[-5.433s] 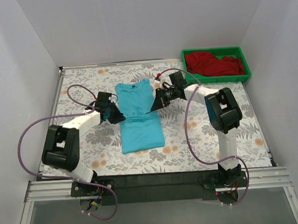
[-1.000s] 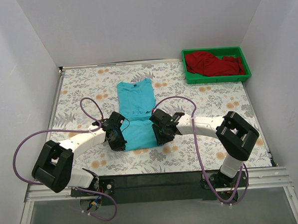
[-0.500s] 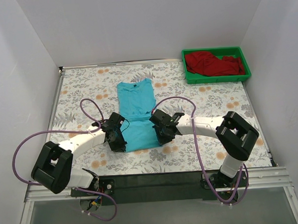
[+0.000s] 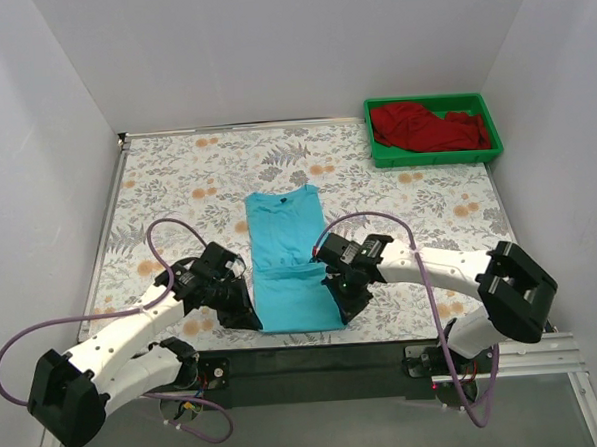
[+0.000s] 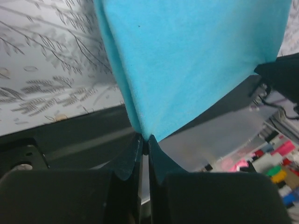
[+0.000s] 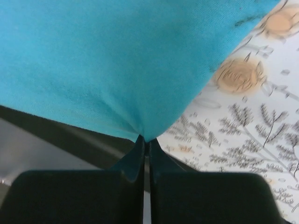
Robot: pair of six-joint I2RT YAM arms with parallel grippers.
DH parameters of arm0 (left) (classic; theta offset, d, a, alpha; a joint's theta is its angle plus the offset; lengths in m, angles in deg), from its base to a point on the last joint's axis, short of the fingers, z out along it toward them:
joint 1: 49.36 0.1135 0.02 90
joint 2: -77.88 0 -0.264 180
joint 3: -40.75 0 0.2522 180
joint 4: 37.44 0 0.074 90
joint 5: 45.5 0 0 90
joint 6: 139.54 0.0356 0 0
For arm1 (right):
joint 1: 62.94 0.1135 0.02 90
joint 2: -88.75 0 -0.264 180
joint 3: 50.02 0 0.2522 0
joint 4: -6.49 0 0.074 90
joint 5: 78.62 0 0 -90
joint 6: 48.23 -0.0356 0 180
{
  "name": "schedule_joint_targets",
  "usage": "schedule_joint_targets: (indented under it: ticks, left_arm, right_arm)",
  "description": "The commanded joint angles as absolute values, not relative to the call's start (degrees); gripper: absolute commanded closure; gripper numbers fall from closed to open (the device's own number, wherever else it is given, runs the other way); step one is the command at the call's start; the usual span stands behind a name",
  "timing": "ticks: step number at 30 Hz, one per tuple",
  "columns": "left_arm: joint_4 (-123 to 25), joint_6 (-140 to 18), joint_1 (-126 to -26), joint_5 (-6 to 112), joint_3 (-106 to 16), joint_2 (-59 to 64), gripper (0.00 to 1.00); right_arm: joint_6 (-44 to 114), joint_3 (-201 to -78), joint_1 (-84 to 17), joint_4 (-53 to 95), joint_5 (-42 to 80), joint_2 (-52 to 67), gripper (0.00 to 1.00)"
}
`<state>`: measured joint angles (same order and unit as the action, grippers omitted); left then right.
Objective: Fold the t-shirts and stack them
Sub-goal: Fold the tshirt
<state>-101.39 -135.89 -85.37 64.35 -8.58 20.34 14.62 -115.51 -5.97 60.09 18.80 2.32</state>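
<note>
Turquoise t-shirt [image 4: 285,246] corners are pinched by left hand [image 5: 145,142], right hand [image 6: 145,141].

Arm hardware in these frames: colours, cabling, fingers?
Both match: white tubular links on the left arm and right arm, blocky black joint housings, and black wrist assemblies. A loose purple cable loops alongside each arm. The fingers are plain black tapered blades. No markings are legible.

Each arm, the left arm [image 4: 124,338] and the right arm [image 4: 451,264] alike, is built of smooth white tube-shaped links joined by chunky black joint blocks. A thin purple cable [image 4: 368,214] loops loosely alongside each arm. The fingers [image 5: 126,163] are plain black, tapering to narrow tips.
</note>
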Motion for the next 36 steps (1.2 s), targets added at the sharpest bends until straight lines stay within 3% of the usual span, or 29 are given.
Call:
schedule_joint_targets:
  ticks: [1,8,14,23,36]
  left_arm:
    - [-106.7,-136.2,-86.0,74.8,-5.7,24.5,1.00]
    - [-108.4,-138.0,-86.4,78.4,-9.3,28.0,1.00]
    - [-109.6,-140.2,-86.2,62.7,-21.5,21.8,1.00]
    - [-103.8,-140.6,-82.0,48.7,-28.6,16.8,1.00]
    - [-96.4,-136.1,-73.9,45.8,-33.4,11.4,1.00]
  right_arm:
    - [15.8,-115.3,-5.0,68.2,22.5,7.1,0.99]
    - [17.1,-120.4,-4.6,77.0,22.4,11.6,0.99]
    - [21.5,-132.9,-6.3,85.0,14.5,8.4,0.99]
    - [27.9,-144.8,-13.9,84.8,12.4,2.7,0.99]
    - [34.1,-160.7,-21.3,83.9,14.0,-7.8,0.99]
